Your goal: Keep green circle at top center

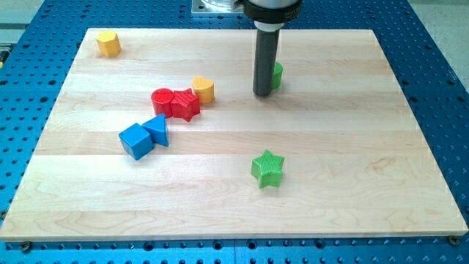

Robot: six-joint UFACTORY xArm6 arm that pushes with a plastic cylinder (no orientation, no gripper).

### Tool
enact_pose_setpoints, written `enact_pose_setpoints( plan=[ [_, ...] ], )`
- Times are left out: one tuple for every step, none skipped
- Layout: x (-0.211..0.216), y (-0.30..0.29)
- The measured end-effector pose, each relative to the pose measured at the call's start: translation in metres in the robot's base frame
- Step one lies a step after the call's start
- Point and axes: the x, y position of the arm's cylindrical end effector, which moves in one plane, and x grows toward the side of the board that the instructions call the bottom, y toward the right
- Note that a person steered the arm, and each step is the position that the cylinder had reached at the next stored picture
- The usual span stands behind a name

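Note:
The green circle point(278, 75) sits near the view's top, a little right of centre, and is mostly hidden behind my rod. Only its right edge shows. My tip point(263, 94) rests on the board just to the left and in front of the green circle, touching or nearly touching it.
A green star point(267, 169) lies below centre. A red circle point(162, 100), a red star point(185, 105) and a yellow block point(204, 89) cluster left of centre. A blue cube point(135, 140) and blue triangle point(157, 130) lie lower left. A yellow block point(108, 43) sits at top left.

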Motion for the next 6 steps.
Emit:
enact_pose_setpoints(
  plan=[
    [-0.042, 0.0],
    [-0.034, 0.013],
    [-0.004, 0.008],
    [-0.024, 0.011],
    [-0.005, 0.018],
    [-0.005, 0.055]
  ],
)
